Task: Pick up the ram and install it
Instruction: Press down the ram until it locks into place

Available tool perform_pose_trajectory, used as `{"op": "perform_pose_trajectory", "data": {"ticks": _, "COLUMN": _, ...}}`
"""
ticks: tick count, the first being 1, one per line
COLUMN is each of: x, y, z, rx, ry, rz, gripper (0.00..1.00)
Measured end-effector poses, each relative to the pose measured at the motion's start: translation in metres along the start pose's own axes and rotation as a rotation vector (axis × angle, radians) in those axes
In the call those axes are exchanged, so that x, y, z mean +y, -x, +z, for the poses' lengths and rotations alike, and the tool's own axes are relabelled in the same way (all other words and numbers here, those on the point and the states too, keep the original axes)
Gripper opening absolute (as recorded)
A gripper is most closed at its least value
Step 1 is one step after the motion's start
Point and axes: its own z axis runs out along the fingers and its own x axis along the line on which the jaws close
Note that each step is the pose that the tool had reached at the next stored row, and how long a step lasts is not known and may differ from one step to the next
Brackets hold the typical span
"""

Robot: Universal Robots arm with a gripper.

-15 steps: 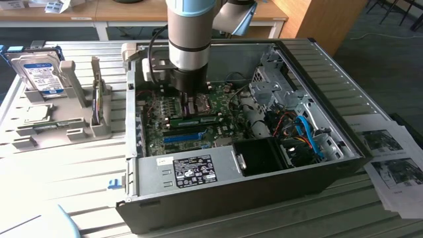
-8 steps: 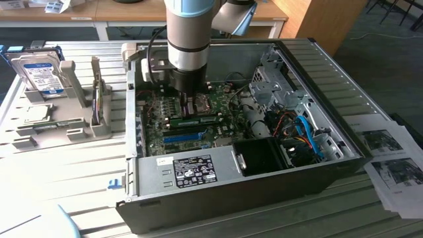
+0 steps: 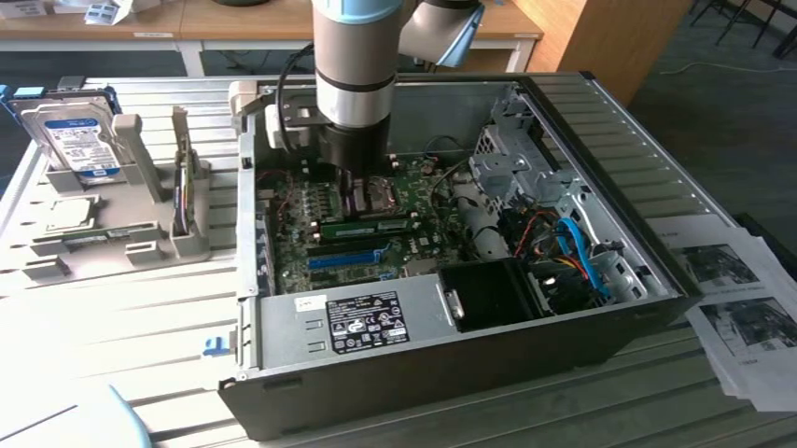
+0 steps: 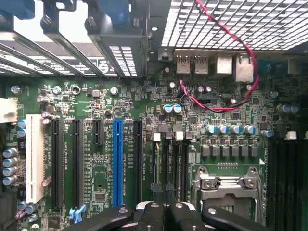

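Note:
The ram (image 3: 370, 227) is a thin green stick standing on edge across the motherboard inside the open computer case (image 3: 648, 187). My gripper (image 3: 361, 191) hangs from the arm straight down into the case, just behind the ram in the exterior view. In the wrist view the black fingertips (image 4: 151, 216) lie pressed together, so the gripper (image 4: 163, 219) is shut, and nothing shows between them. Dark memory slots (image 4: 169, 163) with white latches run up to the fingertips; I cannot tell the ram apart among them there.
A bright blue slot strip (image 3: 345, 259) (image 4: 117, 163) lies beside the memory slots. A CPU socket (image 4: 226, 185) and a red-black cable (image 4: 240, 62) are close by. A hard drive (image 3: 77, 140) stands in a grey holder (image 3: 112, 233) on the exterior view's left. Papers (image 3: 741, 299) lie on the exterior view's right.

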Motion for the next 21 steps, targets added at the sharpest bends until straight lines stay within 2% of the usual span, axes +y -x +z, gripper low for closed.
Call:
{"op": "perform_pose_trajectory", "data": {"ticks": 7, "x": 0.0014, "y": 0.0, "z": -0.0003, "rx": -0.0006, "ry": 0.0, "rz": 0.0, "gripper": 0.09}}
{"op": "perform_pose_trajectory", "data": {"ticks": 13, "x": 0.0116, "y": 0.0, "z": -0.0004, "rx": -0.0052, "ry": -0.0055, "rz": 0.0, "gripper": 0.09}}
{"op": "perform_pose_trajectory", "data": {"ticks": 21, "x": 0.021, "y": 0.0, "z": -0.0005, "rx": -0.0071, "ry": -0.0104, "rz": 0.0, "gripper": 0.09}}
